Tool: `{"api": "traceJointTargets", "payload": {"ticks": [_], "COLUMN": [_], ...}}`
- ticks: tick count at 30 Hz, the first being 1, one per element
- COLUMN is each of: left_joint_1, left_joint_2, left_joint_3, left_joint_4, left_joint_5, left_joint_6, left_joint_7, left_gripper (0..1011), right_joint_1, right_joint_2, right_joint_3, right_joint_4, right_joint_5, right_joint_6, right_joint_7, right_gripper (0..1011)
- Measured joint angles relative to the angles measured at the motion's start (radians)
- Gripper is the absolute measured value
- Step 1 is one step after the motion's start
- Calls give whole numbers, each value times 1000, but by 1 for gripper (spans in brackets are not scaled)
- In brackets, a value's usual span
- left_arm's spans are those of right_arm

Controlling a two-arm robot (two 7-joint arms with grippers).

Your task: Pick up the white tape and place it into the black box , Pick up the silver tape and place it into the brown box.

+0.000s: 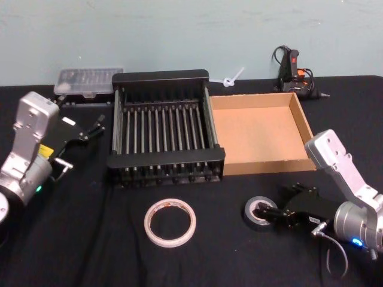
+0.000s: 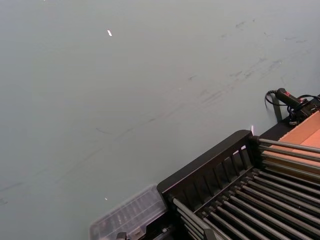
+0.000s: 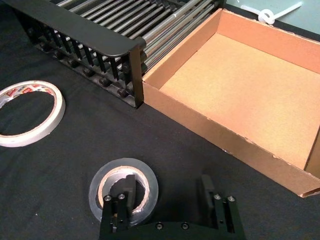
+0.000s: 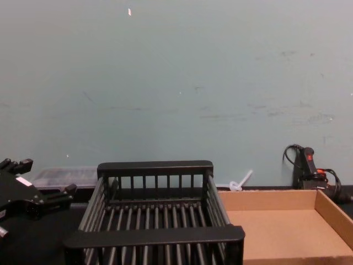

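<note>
The silver tape [image 1: 258,213] lies flat on the black cloth in front of the brown box [image 1: 302,119]. My right gripper [image 1: 275,203] is down at it and open. In the right wrist view one finger [image 3: 127,192] sits inside the silver tape's [image 3: 102,182] core hole and the other stands outside the roll, toward the brown box [image 3: 190,117]. The white tape [image 1: 170,222] with red marks lies flat in front of the black box [image 1: 161,76], untouched. My left gripper [image 1: 94,127] hovers open and empty, left of the black box.
A clear plastic case [image 1: 88,81] sits behind the black box at the left. A black and red glue gun [image 1: 293,70] with its cord and a white zip tie [image 1: 230,79] lie behind the brown box. A wall closes the table's far edge.
</note>
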Motion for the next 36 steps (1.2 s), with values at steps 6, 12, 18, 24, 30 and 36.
{"api": "traceJointTargets", "payload": {"ticks": [6, 12, 18, 24, 30, 36], "left_joint_1": [0, 0, 0, 0, 0, 0], "left_joint_2": [0, 0, 0, 0, 0, 0], "left_joint_3": [0, 0, 0, 0, 0, 0], "left_joint_4": [0, 0, 0, 0, 0, 0], "left_joint_5": [0, 0, 0, 0, 0, 0], "left_joint_6": [0, 0, 0, 0, 0, 0], "left_joint_7": [0, 0, 0, 0, 0, 0], "left_gripper": [1001, 1001, 1001, 1001, 1001, 1001], "right_joint_1": [0, 0, 0, 0, 0, -4], "right_joint_2": [1, 1, 1, 1, 1, 2], "right_joint_3": [0, 0, 0, 0, 0, 4], "right_joint_4": [-1, -1, -1, -1, -1, -3], "right_joint_5": [1, 2, 2, 3, 3, 2], "right_joint_6": [-1, -1, -1, -1, -1, -14], "right_joint_7": [0, 0, 0, 0, 0, 4], "right_gripper": [648, 447, 282, 158, 158, 158]}}
